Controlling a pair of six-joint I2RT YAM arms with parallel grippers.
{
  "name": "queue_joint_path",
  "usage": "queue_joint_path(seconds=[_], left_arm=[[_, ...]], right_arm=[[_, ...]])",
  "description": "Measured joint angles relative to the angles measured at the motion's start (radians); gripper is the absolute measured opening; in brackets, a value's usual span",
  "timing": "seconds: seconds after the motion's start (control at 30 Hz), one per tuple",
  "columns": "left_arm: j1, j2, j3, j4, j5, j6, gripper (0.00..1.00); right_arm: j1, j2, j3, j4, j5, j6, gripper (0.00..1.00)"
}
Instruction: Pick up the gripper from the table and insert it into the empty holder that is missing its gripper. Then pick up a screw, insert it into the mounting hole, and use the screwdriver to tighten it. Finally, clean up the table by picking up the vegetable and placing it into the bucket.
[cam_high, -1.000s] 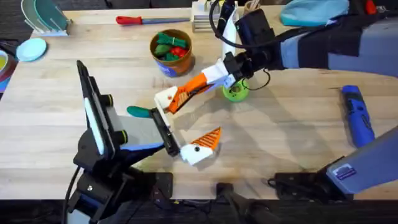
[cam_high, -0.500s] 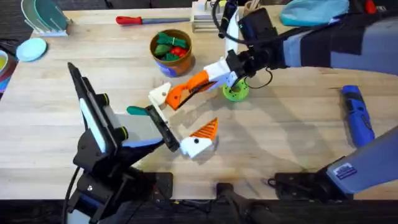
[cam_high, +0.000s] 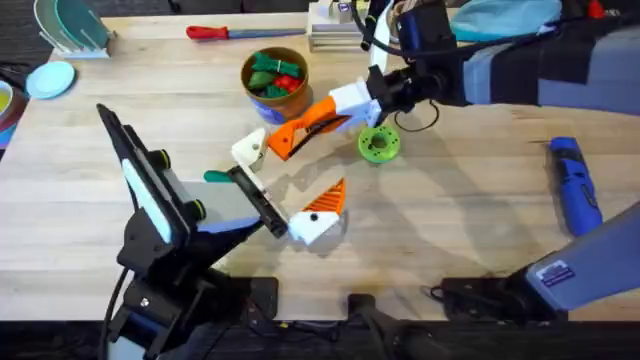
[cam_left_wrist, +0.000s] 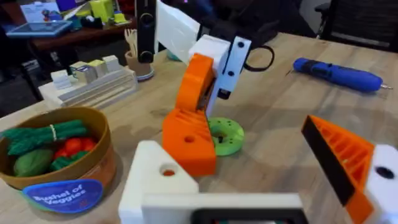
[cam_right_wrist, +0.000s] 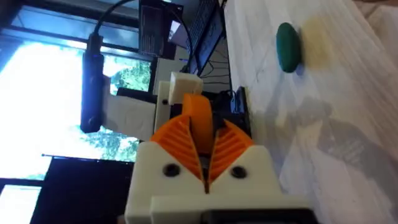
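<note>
My right gripper (cam_high: 322, 122) reaches in from the right, shut on the small orange gripper (cam_high: 284, 146). The piece's lower end rests against the white holder (cam_high: 248, 150), the bare finger base of my left gripper (cam_high: 283, 184). In the left wrist view the orange gripper (cam_left_wrist: 188, 127) stands on the holder (cam_left_wrist: 155, 182), beside its round hole. My left gripper is open, and its other finger (cam_left_wrist: 348, 163) carries an orange ribbed pad. The blue screwdriver (cam_high: 575, 186) lies at the right. A green vegetable (cam_high: 218, 178) lies near the left arm. The bucket (cam_high: 275, 82) holds vegetables.
A round green disc (cam_high: 379, 145) lies just under the right arm. A red-handled driver (cam_high: 225, 32) lies along the far edge, beside a rack of small blocks (cam_left_wrist: 93, 81). Blue dishes (cam_high: 50, 78) sit at the far left.
Both grippers have shifted left and a little farther away together. The orange gripper stayed in the right gripper and against the holder.
</note>
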Motion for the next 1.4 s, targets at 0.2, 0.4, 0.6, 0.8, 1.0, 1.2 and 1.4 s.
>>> queue_joint_path(seconds=[0.2,0.4,0.6,0.8,1.0,1.2,1.4], left_arm=[[0.000,0.000,0.000,0.001,-0.026,0.000,0.993],[0.000,0.000,0.000,0.000,-0.027,0.000,0.993],[0.000,0.000,0.000,0.000,-0.027,0.000,0.993],[0.004,0.000,0.000,-0.016,-0.088,-0.003,0.992],[0.011,0.000,0.000,-0.015,-0.149,-0.006,0.993],[0.013,0.000,0.000,-0.009,-0.171,-0.005,0.993],[0.011,0.000,0.000,0.000,-0.128,-0.001,0.993]], right_arm=[[0.000,0.000,-0.001,0.129,0.010,0.124,0.010],[0.000,0.000,-0.001,0.160,0.024,0.194,0.010],[0.011,0.000,-0.001,0.160,0.049,0.238,0.010],[0.048,0.000,-0.001,0.167,0.106,0.278,0.009],[0.089,0.000,-0.001,0.169,0.130,0.301,0.008],[0.105,0.000,-0.001,0.166,0.096,0.285,0.008],[0.073,0.000,-0.001,0.165,0.051,0.232,0.008]])
